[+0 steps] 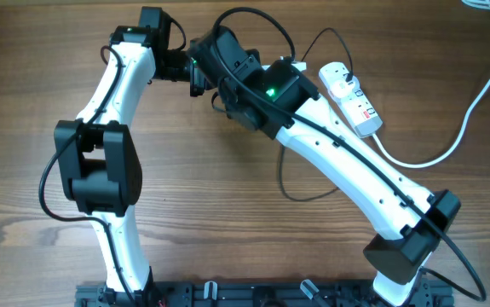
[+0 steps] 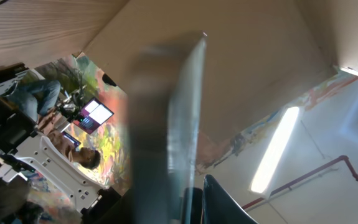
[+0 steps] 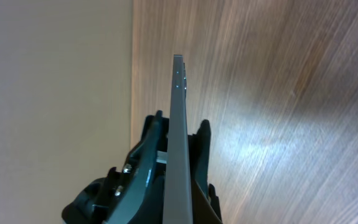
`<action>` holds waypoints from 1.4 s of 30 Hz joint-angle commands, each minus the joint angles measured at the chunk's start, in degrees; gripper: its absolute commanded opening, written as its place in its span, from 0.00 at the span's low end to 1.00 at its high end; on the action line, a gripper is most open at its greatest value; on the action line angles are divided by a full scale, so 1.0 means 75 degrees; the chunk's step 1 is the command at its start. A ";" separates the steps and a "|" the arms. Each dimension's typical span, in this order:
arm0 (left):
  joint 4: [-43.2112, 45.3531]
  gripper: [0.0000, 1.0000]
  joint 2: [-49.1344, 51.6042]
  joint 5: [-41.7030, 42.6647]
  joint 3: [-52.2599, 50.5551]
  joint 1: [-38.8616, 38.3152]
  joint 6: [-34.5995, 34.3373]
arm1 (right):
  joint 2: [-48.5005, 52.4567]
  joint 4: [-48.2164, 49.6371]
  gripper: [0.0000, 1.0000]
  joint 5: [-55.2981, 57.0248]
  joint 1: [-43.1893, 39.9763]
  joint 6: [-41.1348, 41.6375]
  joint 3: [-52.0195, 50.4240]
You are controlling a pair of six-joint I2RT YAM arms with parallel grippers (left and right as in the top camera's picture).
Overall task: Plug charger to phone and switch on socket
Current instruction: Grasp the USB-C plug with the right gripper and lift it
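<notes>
The right gripper (image 3: pixel 177 138) clamps the phone (image 3: pixel 179 87) edge-on; I cannot tell the left gripper's state. Such a narrow hold might let the phone twist or slip.

The table (image 1: pixel 227 247) is brown, fine-grained wood. At 2 o'clock the socket (image 1: pixel 353 101) looks smooth white plastic. The phone (image 3: pixel 179 81) shows a smooth grey, metal-like edge between matt black fingers (image 3: pixel 146 146) of the right gripper (image 3: pixel 179 123).

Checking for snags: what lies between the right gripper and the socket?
Overhead, the right arm's own wrist fills most of that stretch, and the charger arcs in just before the socket. The right gripper is shut on the phone.
</notes>
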 commanded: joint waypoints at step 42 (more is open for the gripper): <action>0.1405 0.04 -0.0662 -0.2358 0.0047 0.0102 0.2192 | -0.2183 -0.2052 1.00 -0.0519 -0.1903 -0.9702 0.0157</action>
